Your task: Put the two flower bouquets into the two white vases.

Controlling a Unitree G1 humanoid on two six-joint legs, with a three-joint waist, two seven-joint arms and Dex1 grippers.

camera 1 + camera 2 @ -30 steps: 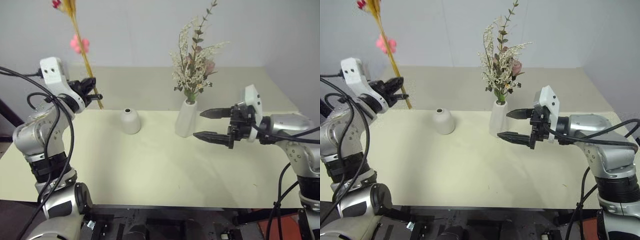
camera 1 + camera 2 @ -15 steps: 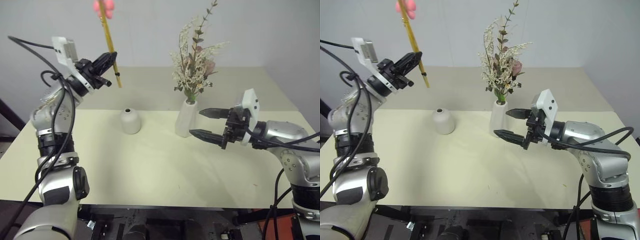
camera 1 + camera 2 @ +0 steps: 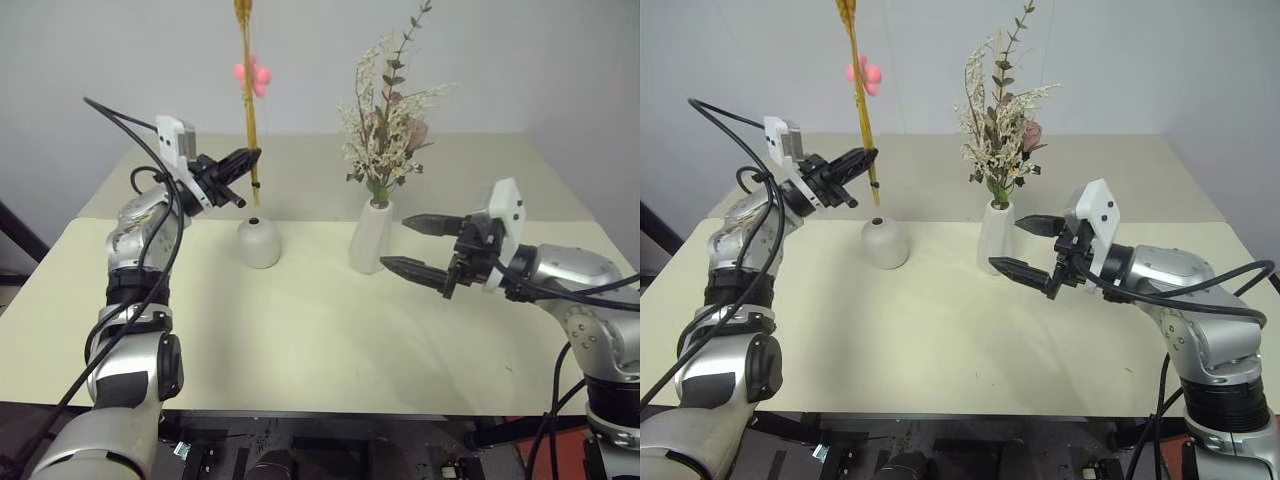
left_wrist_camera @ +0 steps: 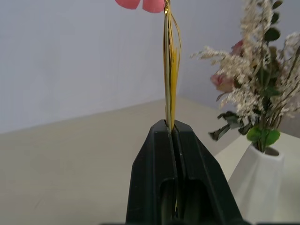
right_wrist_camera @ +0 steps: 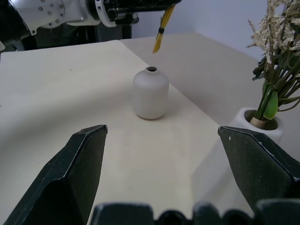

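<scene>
- We take the short round vase point(image 3: 260, 243) on the cream table point(image 3: 300, 340) as our landmark; its small dark mouth faces up.
- Our left gripper point(image 3: 248, 158) is above that vase and a little toward our left side, its fingers pressed together on the wheat stalks point(image 3: 246, 110).
- We hold the stalks nearly upright: the cut ends point(image 5: 158, 44) hang just above the short vase's mouth, not inside it, and the golden stems rise past the top of the head view.
- Small pink blossoms point(image 3: 252, 73) sit on the stalks high above the short vase.
- From our left wrist we see the two black fingers point(image 4: 159, 173) closed flat against each other with the yellow stems coming up between them.
- The taller tapered vase point(image 3: 371, 237) stands on the same table, to the right of the short vase and apart from it.
- The bushy bunch point(image 3: 388, 120) of cream sprigs, green leaves and a pale pink bloom already stands in the taller vase.
- Our right gripper point(image 3: 412, 245) is further right of the short vase, just beside the taller vase, its fingers spread wide and holding nothing.
</scene>
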